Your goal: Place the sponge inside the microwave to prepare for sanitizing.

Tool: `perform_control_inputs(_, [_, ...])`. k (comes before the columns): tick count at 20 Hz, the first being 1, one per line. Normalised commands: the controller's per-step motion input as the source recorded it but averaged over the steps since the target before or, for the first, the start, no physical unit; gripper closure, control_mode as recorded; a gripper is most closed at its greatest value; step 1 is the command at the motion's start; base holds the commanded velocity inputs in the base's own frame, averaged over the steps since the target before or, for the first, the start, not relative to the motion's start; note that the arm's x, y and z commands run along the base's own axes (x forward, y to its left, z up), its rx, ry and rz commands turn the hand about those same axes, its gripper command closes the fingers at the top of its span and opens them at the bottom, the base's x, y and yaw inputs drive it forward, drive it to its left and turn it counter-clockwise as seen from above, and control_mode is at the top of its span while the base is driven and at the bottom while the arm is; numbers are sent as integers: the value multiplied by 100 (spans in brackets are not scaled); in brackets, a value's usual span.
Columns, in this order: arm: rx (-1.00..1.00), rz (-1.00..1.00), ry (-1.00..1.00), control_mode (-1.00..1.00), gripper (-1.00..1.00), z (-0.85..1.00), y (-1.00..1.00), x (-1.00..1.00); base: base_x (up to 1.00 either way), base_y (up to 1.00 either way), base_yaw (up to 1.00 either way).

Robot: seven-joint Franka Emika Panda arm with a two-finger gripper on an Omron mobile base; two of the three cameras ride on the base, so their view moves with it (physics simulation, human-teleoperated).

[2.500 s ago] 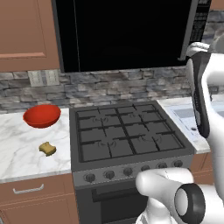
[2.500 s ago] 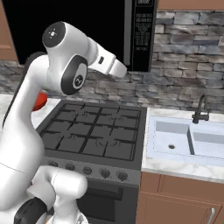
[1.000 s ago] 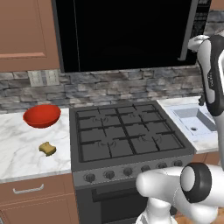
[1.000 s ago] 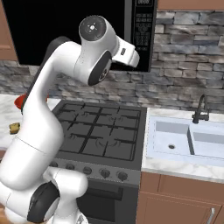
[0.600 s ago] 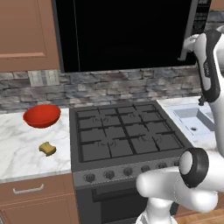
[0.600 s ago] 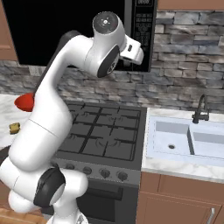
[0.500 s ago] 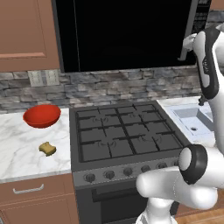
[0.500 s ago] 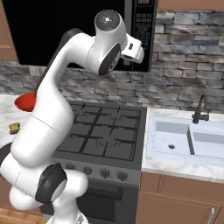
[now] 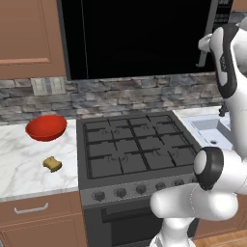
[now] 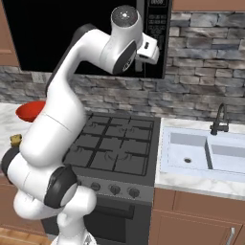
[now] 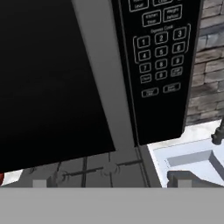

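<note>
Hand view looks straight at the microwave (image 11: 57,78), whose dark door is shut, with the grey handle strip and keypad (image 11: 159,48) just beside it. The gripper (image 11: 109,183) has its jaws spread wide and holds nothing. Nothing of the task looks done: the sponge (image 9: 52,164) lies on the marble counter (image 9: 19,169) left of the gas stove (image 9: 130,149), near the red bowl (image 9: 46,127), well apart from the hand. Opening the door likely comes first; the closed door blocks the cavity.

The smooth white robot arm (image 10: 67,119) has fat round parts, with dark rings and black circles at its bends.
</note>
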Motion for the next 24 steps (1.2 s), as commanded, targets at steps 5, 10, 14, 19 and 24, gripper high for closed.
perform_control_inputs(5, [-5, 3, -1, -100, -100, -6, 0, 31, 0, 0, 0])
perform_control_inputs(10, [-8, 3, 0, -100, -100, -1, 0, 34, 0, 0, 0])
perform_control_inputs(14, [-8, 3, 0, -100, -100, 0, 0, 24, 0, 0, 0])
perform_control_inputs(19, [-3, 3, 0, -100, -100, 0, -12, 20, 0, 0, 0])
perform_control_inputs(24, [-1, 2, 0, -100, -100, 0, -22, 18, 0, 0, 0])
